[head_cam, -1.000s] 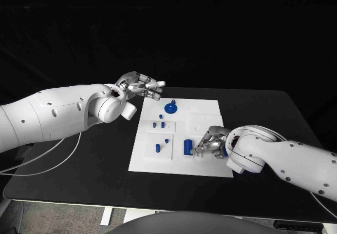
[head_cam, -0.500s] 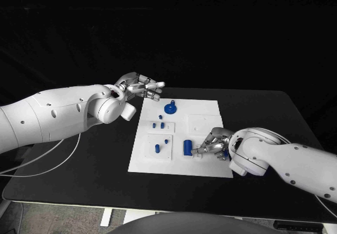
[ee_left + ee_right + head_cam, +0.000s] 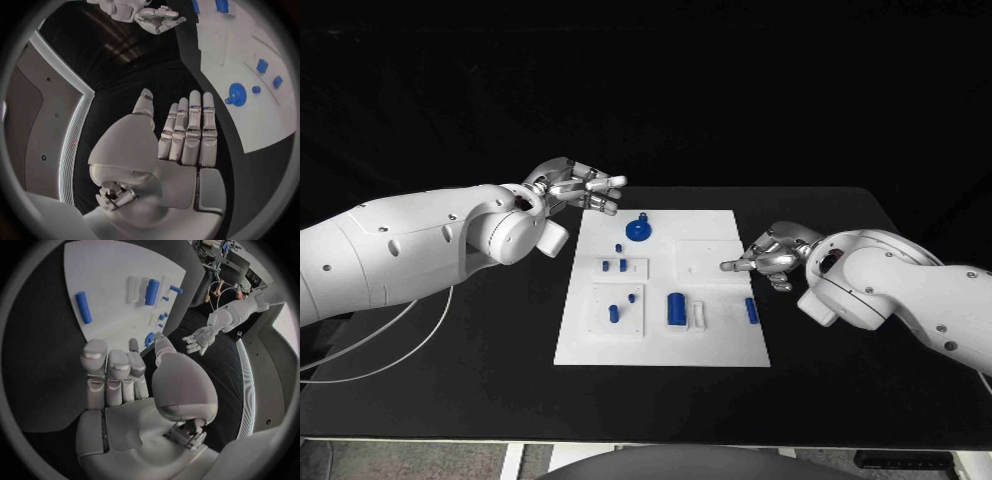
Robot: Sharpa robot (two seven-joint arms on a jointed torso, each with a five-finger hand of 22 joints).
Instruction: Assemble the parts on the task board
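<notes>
White task board [image 3: 718, 340] lying flat in the middle of the black bench [image 3: 473, 370], long side running away from the robot; blue parts scattered over it; round blue knob-like part [image 3: 638, 230] standing near the far left corner; two small blue pegs [image 3: 617, 265] upright in a raised white block below that; two more small blue pieces [image 3: 620, 308] on a second white block nearer the robot; blue cylinder [image 3: 676, 308] lying lengthwise near the board's middle, just beside a pale white strip; thinner blue bar [image 3: 750, 310] lying near the right edge, apart from the cylinder. Left hand [image 3: 580, 189] raised beyond the board's far left corner, fingers straight and side by side with thumb apart, holding nothing, touching nothing; same seen in the left wrist view [image 3: 181, 140]. Right hand [image 3: 769, 258] at the board's right edge, level with the bare middle stretch, fingers curled, nothing in them; right wrist view [image 3: 125, 385] confirming an empty palm with fingers bent and close together, thumb set off to the side.
</notes>
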